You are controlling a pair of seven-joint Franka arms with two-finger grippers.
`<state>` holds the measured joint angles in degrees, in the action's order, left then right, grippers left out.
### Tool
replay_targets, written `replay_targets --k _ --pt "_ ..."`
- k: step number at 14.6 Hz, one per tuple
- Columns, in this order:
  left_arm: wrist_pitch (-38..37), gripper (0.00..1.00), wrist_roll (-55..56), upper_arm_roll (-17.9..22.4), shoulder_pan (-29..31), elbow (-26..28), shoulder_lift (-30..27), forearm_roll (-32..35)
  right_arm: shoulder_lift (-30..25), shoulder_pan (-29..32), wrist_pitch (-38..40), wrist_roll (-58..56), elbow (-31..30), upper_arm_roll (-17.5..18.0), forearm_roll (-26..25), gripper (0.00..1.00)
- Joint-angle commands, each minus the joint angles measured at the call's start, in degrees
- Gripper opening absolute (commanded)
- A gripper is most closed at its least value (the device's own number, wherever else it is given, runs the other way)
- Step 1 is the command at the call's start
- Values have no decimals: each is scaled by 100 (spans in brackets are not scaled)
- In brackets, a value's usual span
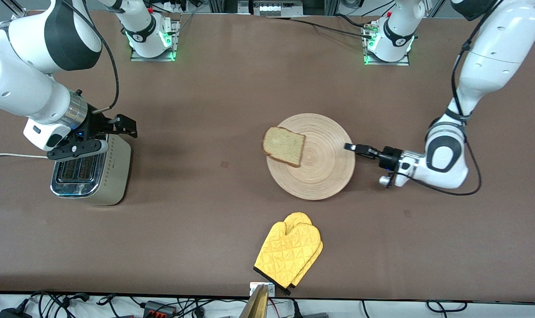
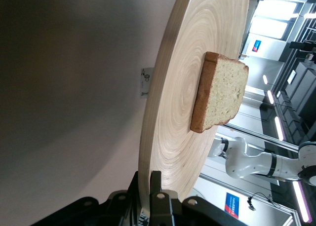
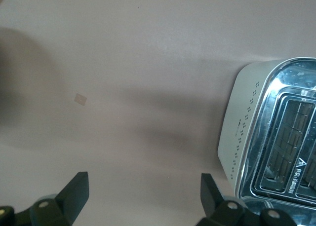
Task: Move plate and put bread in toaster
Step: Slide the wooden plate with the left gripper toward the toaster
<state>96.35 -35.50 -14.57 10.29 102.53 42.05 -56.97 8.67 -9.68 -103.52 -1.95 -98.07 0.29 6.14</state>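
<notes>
A brown bench point(image 1: 214, 88) lay under everything. Over its middle hung the round wooden plate point(image 1: 320, 172), held clear of the surface. The bread point(image 1: 284, 145) sat on the plate's rim toward the right arm's end, one corner overhanging the edge. The toaster point(image 1: 92, 172) stood near the bench edge at the right arm's end, its two slots empty and facing up. A pair of yellow oven mitts point(image 1: 289, 254) lay close to the bench edge nearest the front camera, clear of the plate.

The left gripper point(image 1: 350, 147) reached in low and level from the left arm's end, its jaws pressed together on the plate's rim, pinching the thin wooden edge. The left wrist view showed the rim running straight into the jaws, with the bread well away from the grip.

The right gripper point(image 3: 143, 196) hung just over the toaster's end toward the robots' bases, jaws spread wide and holding nothing; that arm waited.

The step in hand looked like carrying the plate toward the toaster. To do it well, I would keep the plate flat and carry it steadily, since the overhanging slice could tip off with any jerk or tilt. The pinch is at one rim point only, so the plate may swivel; a straight, steady move should help.
</notes>
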Motion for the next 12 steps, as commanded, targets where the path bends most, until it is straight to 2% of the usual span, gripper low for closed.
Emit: replay_targets --k 1,6,12 --pt "171 0 79 24 -456 -198 110 -525 47 19 34 37 78 6 63 100" --pt "1086 0 105 24 -1484 -505 381 -1246 47 27 34 10 78 6 63 100" --pt "1184 0 114 24 -1881 -1015 927 -1281 204 27 -10 27 86 -12 63 100"
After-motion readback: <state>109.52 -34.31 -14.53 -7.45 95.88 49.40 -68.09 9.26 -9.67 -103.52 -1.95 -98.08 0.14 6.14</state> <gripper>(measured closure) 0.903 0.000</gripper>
